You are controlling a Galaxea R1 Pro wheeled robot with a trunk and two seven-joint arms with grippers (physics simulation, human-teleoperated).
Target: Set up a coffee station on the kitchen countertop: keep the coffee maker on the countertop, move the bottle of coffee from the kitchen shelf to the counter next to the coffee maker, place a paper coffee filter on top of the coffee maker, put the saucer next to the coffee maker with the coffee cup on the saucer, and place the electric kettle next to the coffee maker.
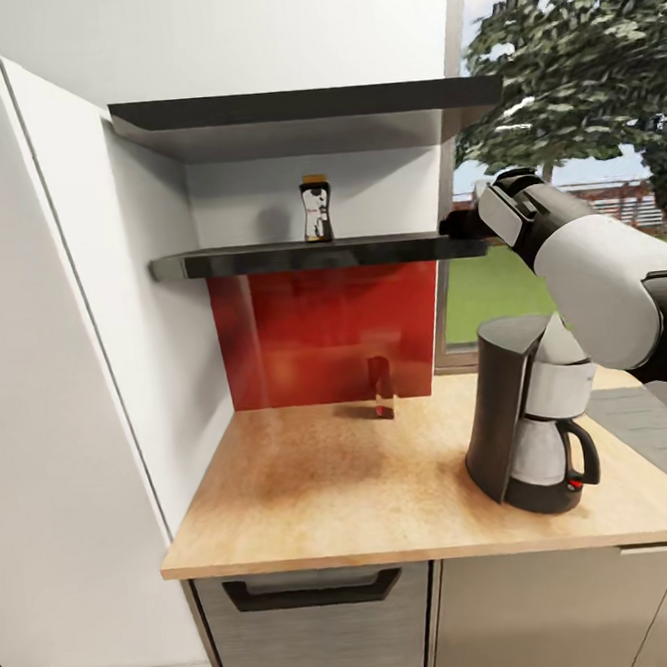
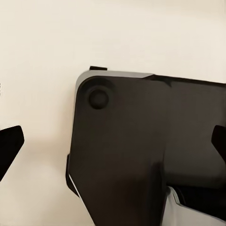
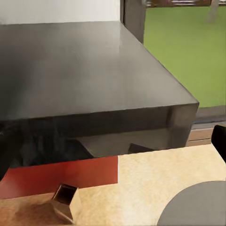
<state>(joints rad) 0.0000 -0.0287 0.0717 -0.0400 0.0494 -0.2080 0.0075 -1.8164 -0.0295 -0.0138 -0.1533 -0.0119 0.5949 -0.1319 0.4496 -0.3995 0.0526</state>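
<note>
The wooden counter [image 1: 335, 484] sits in a kitchen corner, with a white wall on the left and a shiny red panel [image 1: 324, 334] at the back. A window [image 1: 570, 154] shows a tree and green grass. The black coffee maker [image 1: 526, 419] stands on the counter, near its front edge, with lots of bare wood beside it. The coffee bottle [image 1: 315, 209] stands upright on the dark shelf [image 1: 317, 255] above. The right arm [image 1: 590, 273] reaches up to the shelf's right end. Both pincers are apart.
</note>
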